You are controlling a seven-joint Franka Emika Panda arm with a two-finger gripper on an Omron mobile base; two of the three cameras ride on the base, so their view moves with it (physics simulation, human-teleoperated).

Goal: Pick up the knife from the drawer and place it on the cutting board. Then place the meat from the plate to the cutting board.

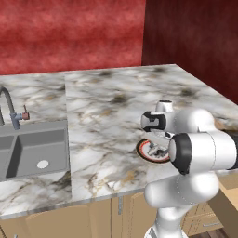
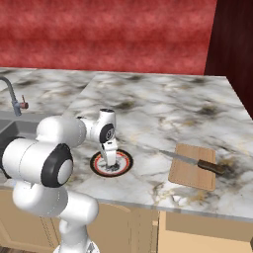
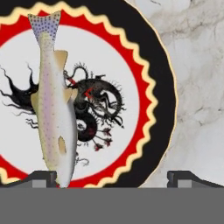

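While the knife [image 2: 197, 163] lies on the cutting board [image 2: 190, 175], the wide-open, empty gripper [image 2: 110, 167] hangs apparently just above the meat [image 3: 54, 109] on the plate [image 2: 126, 163].

— Where's the plate [image 2: 123, 164]?
— On the table [image 2: 163, 111], near its front edge, with the fish [image 3: 54, 105] lying on it and the claw [image 2: 111, 167] right above.
— And the cutting board [image 2: 190, 174]?
— To the plate's right, apart from it, also near the front edge. The knife [image 2: 197, 162] lies across its far end.
— The sink [image 1: 32, 148]?
— Left of the plate, set into the table.
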